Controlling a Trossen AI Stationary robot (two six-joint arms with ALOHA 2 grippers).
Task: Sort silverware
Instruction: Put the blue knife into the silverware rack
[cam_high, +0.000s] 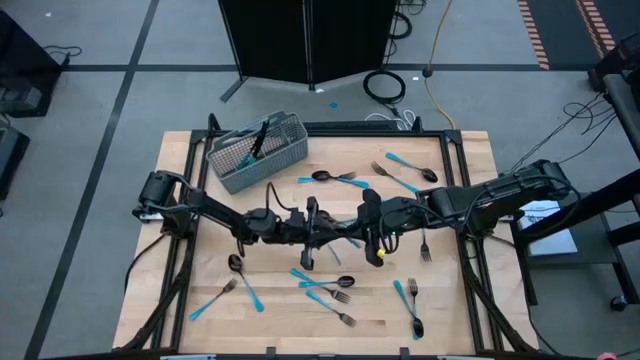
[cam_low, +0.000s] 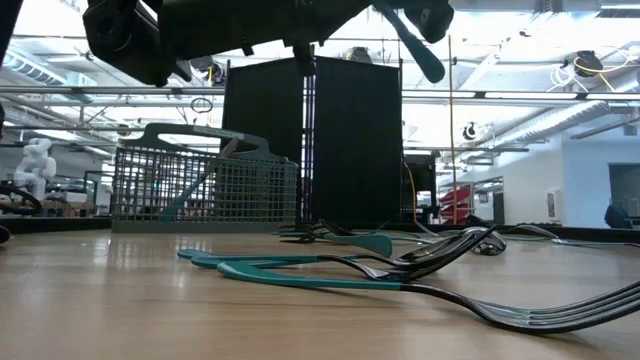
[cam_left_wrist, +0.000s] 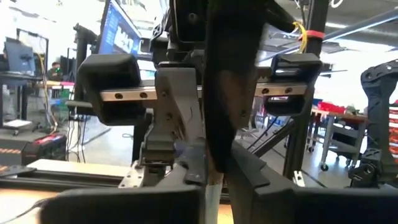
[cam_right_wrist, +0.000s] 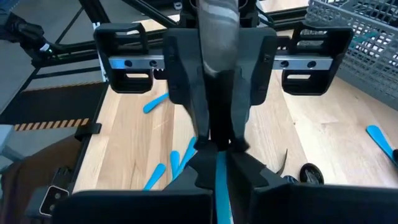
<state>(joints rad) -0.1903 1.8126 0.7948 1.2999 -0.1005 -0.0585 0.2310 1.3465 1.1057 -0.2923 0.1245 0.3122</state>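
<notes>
My two grippers meet tip to tip above the middle of the table, the left gripper (cam_high: 318, 228) (cam_left_wrist: 214, 193) and the right gripper (cam_high: 368, 228) (cam_right_wrist: 217, 180). Both are shut on one piece of silverware (cam_right_wrist: 217, 186) with a light-blue handle. Its free handle end (cam_low: 415, 48) slants down below the arms in the low view. Several other forks and spoons (cam_high: 322, 288) lie flat and scattered on the wood. The grey wire-mesh basket (cam_high: 255, 152) stands near the far left corner with a dark utensil (cam_high: 262, 135) in it. My left gripper pinches the piece between its two fingers, coming level from the table's left; a pale stretch of handle (cam_left_wrist: 214, 185) shows between them and a dark blurred length (cam_left_wrist: 229, 93) runs on toward the other gripper. The piece is lifted clear of the table. My right gripper pinches the light-blue handle (cam_right_wrist: 217, 171) between its two fingers, coming level from the table's right, with the fingers along the handle. The handle hangs down below the grippers at its free end. Nothing of the piece rests on the table.
Loose silverware lies on all sides: near the far edge (cam_high: 335, 178), far right (cam_high: 405, 170), near right (cam_high: 410, 305), near left (cam_high: 225, 295). Forks (cam_low: 450, 250) lie close to the low camera. A black frame (cam_high: 460, 150) borders the table. Bare wood lies at the left (cam_high: 190, 260).
</notes>
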